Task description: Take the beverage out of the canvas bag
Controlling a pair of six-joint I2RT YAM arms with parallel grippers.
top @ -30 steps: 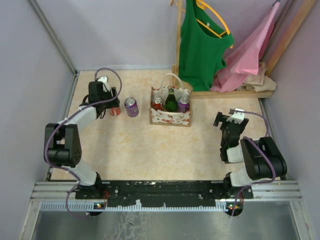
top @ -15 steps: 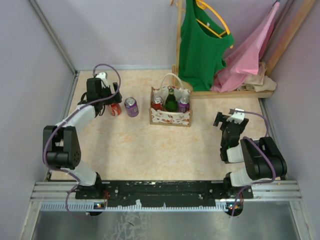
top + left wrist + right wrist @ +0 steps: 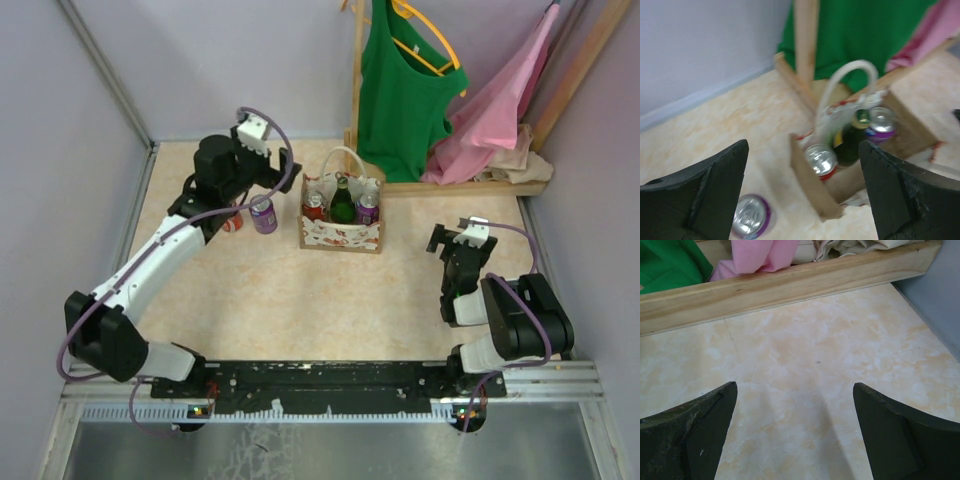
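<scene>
Green top (image 3: 400,95) hanging on wooden rack (image 3: 357,80), pink garment (image 3: 495,110) draped just beside it

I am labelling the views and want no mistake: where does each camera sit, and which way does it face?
Top external: above and behind the arm bases, looking down on the table; both arms show.
Left wrist: on the left arm, facing the bag; its two fingers frame the view.
Right wrist: on the right arm, low, facing table and a wooden rail; its two fingers show.
Shared: top and left wrist both show the bag and the purple can beside it.
</scene>
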